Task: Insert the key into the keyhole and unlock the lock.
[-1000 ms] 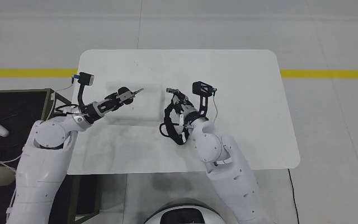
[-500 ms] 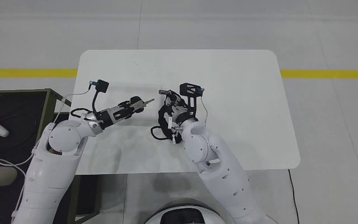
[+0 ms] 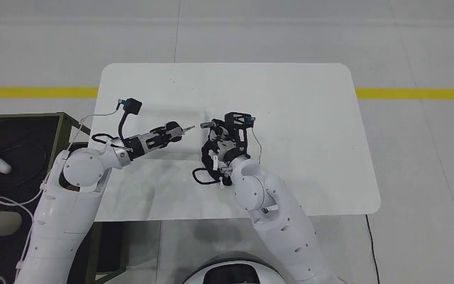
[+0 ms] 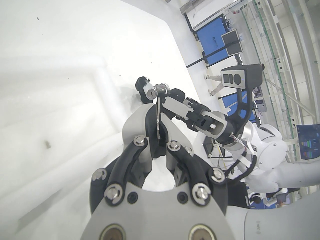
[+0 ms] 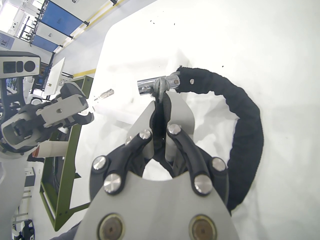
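Note:
The lock is a chrome cylinder point(image 5: 147, 84) on a loop of black fabric-covered cable point(image 5: 250, 126). My right gripper point(image 5: 160, 103) is shut on it just behind the cylinder and holds it above the table's middle. The cylinder's keyhole end point(image 4: 151, 94) faces my left gripper point(image 4: 158, 126), which is shut on the key point(image 4: 158, 119). The key's blade point(image 5: 105, 94) points at the cylinder, a short gap away. From above, the key point(image 3: 186, 129) and the cylinder point(image 3: 208, 124) are nearly in line, and the cable point(image 3: 206, 167) hangs toward the robot.
The white table point(image 3: 305, 99) has wide bare room to the right and at the back. A dark cart with a green frame point(image 3: 28, 142) stands off the table's left edge.
My left gripper has carried the key to the right, and my right gripper has brought the lock a little to the left. The gap between key tip and cylinder has narrowed.

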`<action>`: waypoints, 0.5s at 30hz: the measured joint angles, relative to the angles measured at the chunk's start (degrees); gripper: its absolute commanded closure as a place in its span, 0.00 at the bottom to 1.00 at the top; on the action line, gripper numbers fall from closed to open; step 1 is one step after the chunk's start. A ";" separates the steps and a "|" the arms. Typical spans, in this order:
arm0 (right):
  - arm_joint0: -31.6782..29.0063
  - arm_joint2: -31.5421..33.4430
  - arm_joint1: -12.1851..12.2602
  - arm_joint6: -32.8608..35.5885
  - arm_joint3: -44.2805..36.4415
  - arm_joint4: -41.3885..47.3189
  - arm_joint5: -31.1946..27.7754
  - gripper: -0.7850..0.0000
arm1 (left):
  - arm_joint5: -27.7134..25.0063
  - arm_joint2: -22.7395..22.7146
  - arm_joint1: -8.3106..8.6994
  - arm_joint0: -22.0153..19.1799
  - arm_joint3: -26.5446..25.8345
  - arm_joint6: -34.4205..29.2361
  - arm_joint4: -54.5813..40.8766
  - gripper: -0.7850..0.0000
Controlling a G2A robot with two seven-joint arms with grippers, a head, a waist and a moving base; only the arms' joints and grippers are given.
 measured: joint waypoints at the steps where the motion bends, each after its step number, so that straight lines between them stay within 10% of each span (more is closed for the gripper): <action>1: -0.11 0.12 0.00 0.05 -0.03 -0.03 -0.29 1.00 | 0.10 0.02 0.00 -0.09 0.05 -0.27 0.05 1.00; 15: -1.21 1.09 -0.17 0.62 -0.35 0.49 -1.95 1.00 | 1.15 0.00 -0.08 0.04 0.46 -2.11 -2.34 1.00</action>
